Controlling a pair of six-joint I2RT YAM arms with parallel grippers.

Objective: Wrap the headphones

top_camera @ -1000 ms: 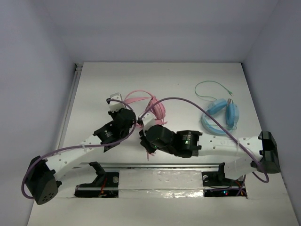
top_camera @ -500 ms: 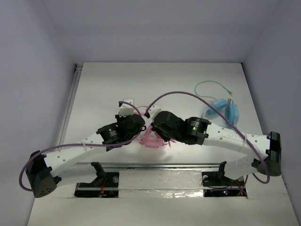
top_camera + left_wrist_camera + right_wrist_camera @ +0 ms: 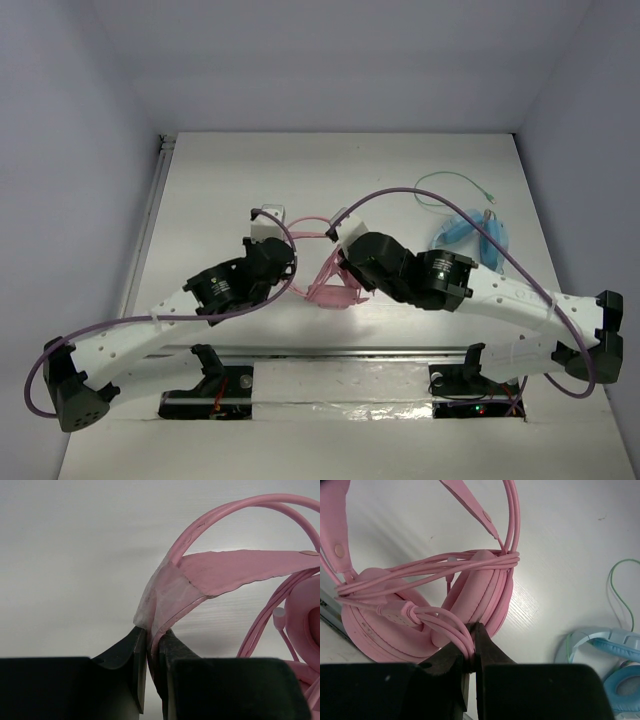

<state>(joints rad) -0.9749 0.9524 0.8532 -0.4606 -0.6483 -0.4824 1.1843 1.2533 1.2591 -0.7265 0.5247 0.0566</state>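
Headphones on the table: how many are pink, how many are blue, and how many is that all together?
pink headphones: 1
light blue headphones: 1
Total: 2

no legible txt, no labels or nos., all views

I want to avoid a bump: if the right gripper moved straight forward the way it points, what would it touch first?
The right gripper is shut on the pink cable; just past its tips sits a pink ear cup, probably the first contact, though depth is unclear.
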